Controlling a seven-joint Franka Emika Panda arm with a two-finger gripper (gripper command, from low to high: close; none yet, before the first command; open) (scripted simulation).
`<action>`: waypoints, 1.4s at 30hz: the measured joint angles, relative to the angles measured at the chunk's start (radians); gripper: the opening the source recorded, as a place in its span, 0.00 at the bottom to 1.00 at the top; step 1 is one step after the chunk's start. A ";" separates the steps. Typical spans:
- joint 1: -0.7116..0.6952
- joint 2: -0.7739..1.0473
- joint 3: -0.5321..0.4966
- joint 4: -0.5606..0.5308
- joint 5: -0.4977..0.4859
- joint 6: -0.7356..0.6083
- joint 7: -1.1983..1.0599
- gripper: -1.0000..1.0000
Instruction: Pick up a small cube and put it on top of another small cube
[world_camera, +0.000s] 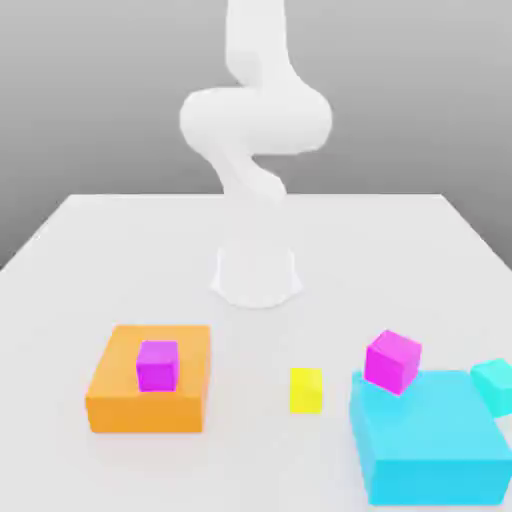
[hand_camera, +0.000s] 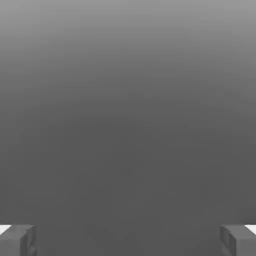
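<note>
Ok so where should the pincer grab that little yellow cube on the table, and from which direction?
Best from straight above, I think. The small yellow cube sits flat on the white table, apart from the orange block and the big cyan block, so its top and sides are free. Close the open pincer on two opposite upright faces, probably those toward the exterior view's left and right.
</note>
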 joint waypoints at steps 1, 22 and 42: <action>0.011 0.026 0.001 -0.023 -0.014 0.021 -0.034 0.50; 0.231 0.538 -0.116 -0.463 -0.144 0.426 -0.806 0.50; 0.258 0.938 -0.027 -0.552 0.151 0.763 -1.287 0.50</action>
